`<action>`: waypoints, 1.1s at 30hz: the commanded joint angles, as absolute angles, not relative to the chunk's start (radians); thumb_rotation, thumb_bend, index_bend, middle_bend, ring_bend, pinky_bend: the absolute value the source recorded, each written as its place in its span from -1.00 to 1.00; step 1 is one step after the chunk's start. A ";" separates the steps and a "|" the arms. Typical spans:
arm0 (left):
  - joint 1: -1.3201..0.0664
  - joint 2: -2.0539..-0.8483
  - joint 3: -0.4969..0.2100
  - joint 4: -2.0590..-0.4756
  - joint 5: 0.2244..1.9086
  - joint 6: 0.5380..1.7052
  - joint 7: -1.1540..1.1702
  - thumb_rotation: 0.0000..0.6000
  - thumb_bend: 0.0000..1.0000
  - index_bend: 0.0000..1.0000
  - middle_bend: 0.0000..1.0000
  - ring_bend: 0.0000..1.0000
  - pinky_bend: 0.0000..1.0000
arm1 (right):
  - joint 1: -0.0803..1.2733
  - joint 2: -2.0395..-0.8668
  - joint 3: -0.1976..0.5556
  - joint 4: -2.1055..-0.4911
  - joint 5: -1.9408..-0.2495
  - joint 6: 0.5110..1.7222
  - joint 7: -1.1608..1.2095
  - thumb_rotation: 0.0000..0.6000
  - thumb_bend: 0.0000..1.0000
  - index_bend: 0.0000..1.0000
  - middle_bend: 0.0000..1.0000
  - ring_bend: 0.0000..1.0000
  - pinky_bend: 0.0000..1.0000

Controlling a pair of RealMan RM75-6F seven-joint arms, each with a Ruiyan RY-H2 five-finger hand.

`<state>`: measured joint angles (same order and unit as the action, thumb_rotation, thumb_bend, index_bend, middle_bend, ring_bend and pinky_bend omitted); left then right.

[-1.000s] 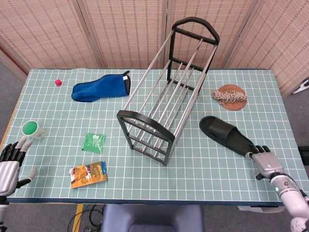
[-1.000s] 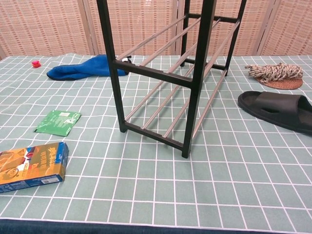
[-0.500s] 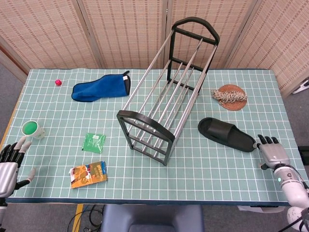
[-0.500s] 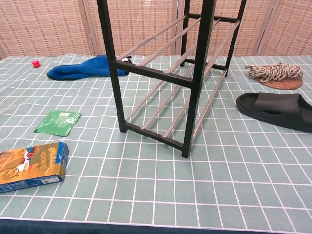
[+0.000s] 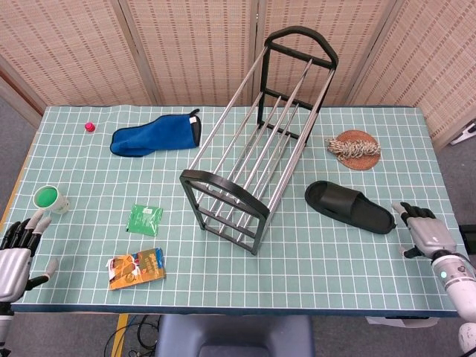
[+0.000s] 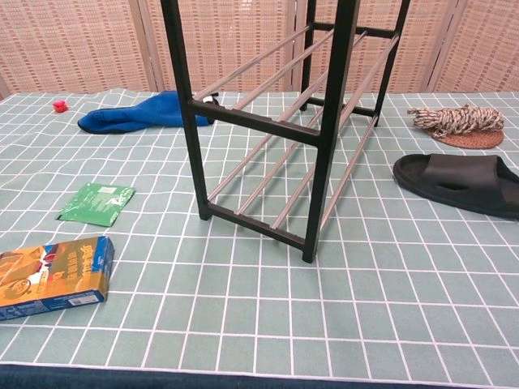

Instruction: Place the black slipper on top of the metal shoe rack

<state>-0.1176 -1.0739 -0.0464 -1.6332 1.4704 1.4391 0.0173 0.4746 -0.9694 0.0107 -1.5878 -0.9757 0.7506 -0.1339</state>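
Grid-patterned green table [image 5: 312, 268] underneath everything. At centre, metal shoe rack [image 5: 256, 141], standing on black end frames, silver rods running between. To its right, flat on the cloth, black slipper [image 5: 349, 207], sole down, toe toward the rack, not on the rack. Back left, blue oven mitt [image 5: 156, 135]. Back right, coiled rope on a woven coaster [image 5: 355, 146]. Front left, orange snack box [image 5: 136, 268], green sachet [image 5: 144, 219] just behind it. At the left edge, white cup with green inside [image 5: 50, 198]. Far back left, small red object [image 5: 90, 126]. Right hand [image 5: 424, 234] just beside the slipper's heel, apart from it, fingers spread, holding nothing. Left hand [image 5: 16, 253] at the near left corner, fingers apart, empty.
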 commanded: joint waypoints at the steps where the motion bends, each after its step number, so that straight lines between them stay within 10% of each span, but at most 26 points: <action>1: -0.124 -1.064 -0.048 -1.628 1.472 1.428 -0.012 1.00 -0.25 -0.92 -1.00 -1.00 -1.00 | 0.511 -1.012 0.043 -1.506 -0.917 0.671 -0.072 1.00 -0.50 -1.00 -1.00 -1.00 -1.00; 33: -0.123 -1.007 -0.037 -1.580 1.519 1.443 -0.233 1.00 -0.25 -0.92 -1.00 -1.00 -1.00 | 0.530 -1.236 0.119 -1.280 -0.945 0.591 0.131 1.00 -0.58 -1.00 -1.00 -1.00 -1.00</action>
